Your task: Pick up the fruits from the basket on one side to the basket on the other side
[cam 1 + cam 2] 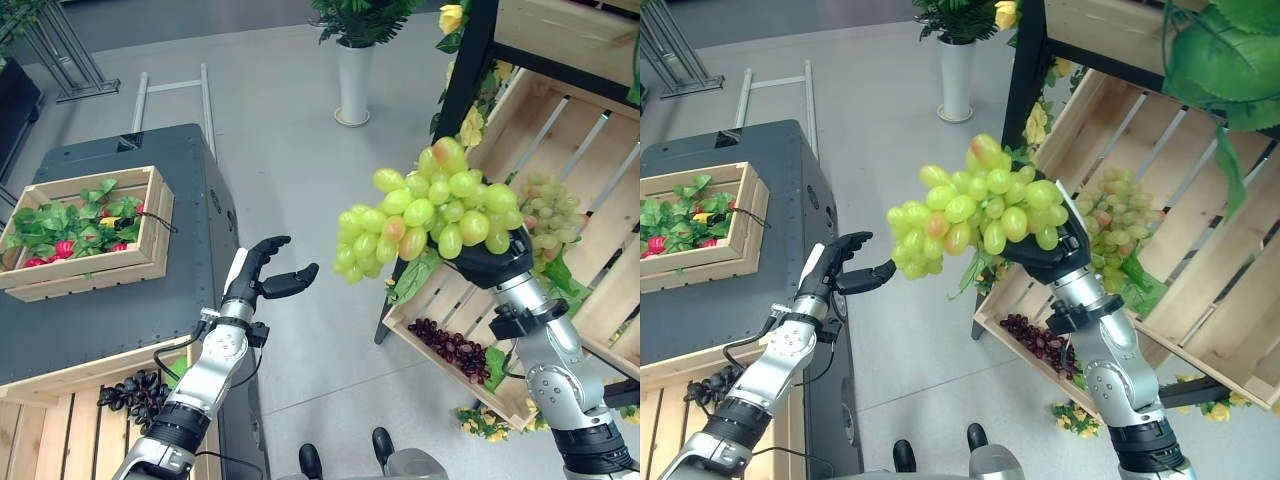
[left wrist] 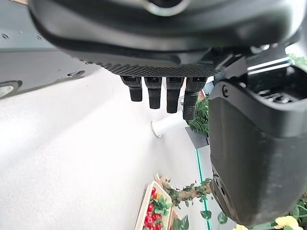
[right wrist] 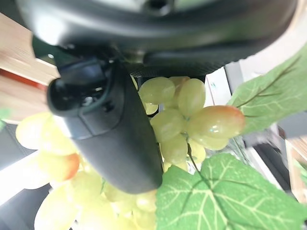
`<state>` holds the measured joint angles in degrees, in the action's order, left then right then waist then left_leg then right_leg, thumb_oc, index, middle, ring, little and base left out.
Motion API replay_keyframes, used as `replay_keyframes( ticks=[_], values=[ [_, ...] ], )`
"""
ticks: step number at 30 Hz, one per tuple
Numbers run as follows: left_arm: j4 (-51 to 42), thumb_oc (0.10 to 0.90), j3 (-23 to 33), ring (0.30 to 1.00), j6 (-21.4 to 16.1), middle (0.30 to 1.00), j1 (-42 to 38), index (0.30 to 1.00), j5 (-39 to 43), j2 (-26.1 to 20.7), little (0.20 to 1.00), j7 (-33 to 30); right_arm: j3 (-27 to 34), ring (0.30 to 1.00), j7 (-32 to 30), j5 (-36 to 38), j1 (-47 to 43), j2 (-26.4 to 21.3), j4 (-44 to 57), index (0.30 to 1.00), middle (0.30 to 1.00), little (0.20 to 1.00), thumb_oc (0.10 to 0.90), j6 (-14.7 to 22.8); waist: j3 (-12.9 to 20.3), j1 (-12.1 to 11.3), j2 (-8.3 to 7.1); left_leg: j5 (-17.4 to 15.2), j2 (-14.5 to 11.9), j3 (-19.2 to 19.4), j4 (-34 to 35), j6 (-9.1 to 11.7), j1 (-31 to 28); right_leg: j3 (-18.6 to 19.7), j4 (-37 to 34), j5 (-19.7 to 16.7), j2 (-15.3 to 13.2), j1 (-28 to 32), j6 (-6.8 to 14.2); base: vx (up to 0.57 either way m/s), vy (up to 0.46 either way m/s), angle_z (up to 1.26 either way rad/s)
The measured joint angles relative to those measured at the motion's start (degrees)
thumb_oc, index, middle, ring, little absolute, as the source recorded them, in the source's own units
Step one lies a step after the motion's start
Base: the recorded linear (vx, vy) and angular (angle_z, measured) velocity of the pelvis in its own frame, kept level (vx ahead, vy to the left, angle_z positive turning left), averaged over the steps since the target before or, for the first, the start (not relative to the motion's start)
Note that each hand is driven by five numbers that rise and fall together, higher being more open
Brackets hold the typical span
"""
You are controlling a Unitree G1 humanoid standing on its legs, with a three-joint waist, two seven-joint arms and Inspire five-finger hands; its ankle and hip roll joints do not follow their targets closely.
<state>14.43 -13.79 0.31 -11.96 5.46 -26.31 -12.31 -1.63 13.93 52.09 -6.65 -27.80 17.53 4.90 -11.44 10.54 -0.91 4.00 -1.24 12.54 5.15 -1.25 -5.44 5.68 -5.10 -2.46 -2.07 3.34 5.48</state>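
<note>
The right hand (image 1: 487, 262) is clenched under a bunch of green grapes (image 1: 425, 215), carrying it high and clear of the slanted crate (image 1: 560, 150) on the right so it can travel left. The left hand (image 1: 262, 275) hangs empty in mid-air with fingers relaxed. The likely goal is the wooden basket (image 1: 150, 262) on the dark desk (image 1: 170, 150), far left.

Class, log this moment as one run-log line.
right hand: holding green grapes aloft | left hand: open, empty | wooden crate: on dark table
</note>
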Motion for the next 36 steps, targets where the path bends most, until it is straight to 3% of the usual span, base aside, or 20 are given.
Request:
replay_keyframes(
  ticks=[5,15,17,28,36],
  values=[
    [0.2,0.8,-1.8,0.9,0.0,0.9,0.0,0.9,0.1,0.5,0.9,-2.0,4.1,0.3,-10.1,-0.8,0.0,1.8,0.2,0.3,0.3,0.3,0.4,1.4,0.0,1.3,0.1,-0.1,0.0,0.7,0.0,0.0,-0.1,0.7,0.0,-0.2,0.1,-0.2,0.0,-0.01,0.033,-0.08],
    [1.7,0.8,-3.8,0.9,0.0,0.9,0.0,0.9,1.7,1.3,0.9,-4.3,9.6,0.3,-25.1,-14.8,0.0,1.2,0.7,0.3,0.3,0.3,0.4,6.3,0.9,3.7,1.66,-0.3,-0.3,2.1,0.3,0.1,-0.1,2.3,0.0,-0.6,0.4,-0.7,-0.1,0.0,0.01,-0.07],
    [2.1,0.8,-3.9,0.9,0.0,0.9,0.0,0.9,2.1,1.5,0.9,-4.5,10.8,0.3,-27.9,-18.6,0.0,-0.9,0.7,0.3,0.3,0.3,0.4,6.8,0.9,4.0,1.81,-0.4,-0.4,2.3,0.4,0.2,-0.3,2.5,0.0,-0.6,0.5,-0.7,-0.1,0.02,0.002,-0.04],
    [2.5,0.8,-4.0,0.9,0.0,0.9,-0.1,0.9,2.2,2.0,0.9,-4.6,12.1,0.3,-30.4,-33.9,0.0,-8.4,-0.9,0.3,0.3,0.3,0.4,6.8,1.1,3.7,2.13,-0.5,-0.8,3.2,0.4,0.4,-0.7,3.2,0.0,-0.7,0.9,-0.7,-0.3,0.01,-0.003,-0.04],
    [2.5,0.8,-4.4,0.9,0.0,0.9,-0.1,0.9,2.2,2.0,0.9,-4.5,9.9,0.3,-30.5,-35.9,-2.7,-9.9,-7.9,0.3,0.3,0.3,0.4,6.0,1.1,2.8,2.14,-0.5,-0.8,3.0,0.4,0.4,-0.7,3.1,0.0,-0.7,0.9,-0.6,-0.3,0.0,0.0,0.0]
  ],
)
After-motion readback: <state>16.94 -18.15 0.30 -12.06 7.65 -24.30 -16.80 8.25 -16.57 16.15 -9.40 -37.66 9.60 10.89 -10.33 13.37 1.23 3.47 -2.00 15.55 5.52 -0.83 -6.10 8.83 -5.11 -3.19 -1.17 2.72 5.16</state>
